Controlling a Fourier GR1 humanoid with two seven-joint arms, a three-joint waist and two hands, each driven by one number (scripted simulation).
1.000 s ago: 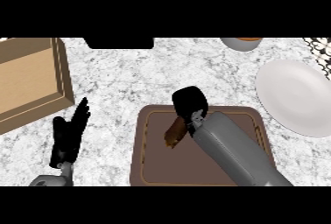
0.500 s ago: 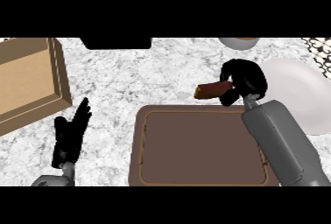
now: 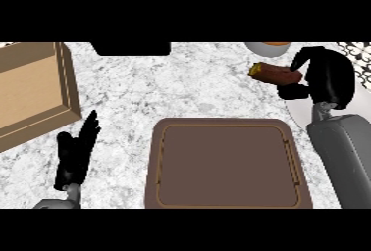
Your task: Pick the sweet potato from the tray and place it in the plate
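**Now: sweet potato held aloft, upper right of counter**

Right hand (image 3: 328, 73), at view's upper right, w/ fingers and thumb curled round one end of the sweet potato (image 3: 275, 74). Its grey forearm (image 3: 344, 157) runs up from the lower right edge, along the tray's right side. Sweet potato sticks out to the hand's left, slightly tilted, over the marble counter (image 3: 181, 93), off the tray (image 3: 226, 166) and just left of the white plate (image 3: 299, 112); only a sliver of plate shows, rest hidden by hand and forearm. Tray is brown, rectangular, lower centre, nothing on it. Left hand (image 3: 76, 157) rests at lower left, fingers straight, grasping nothing. Wooden box (image 3: 36, 93) at upper left; dark object (image 3: 130, 48) at top edge; bowl rim (image 3: 268, 47) at top right. No readable labels or writing seen.
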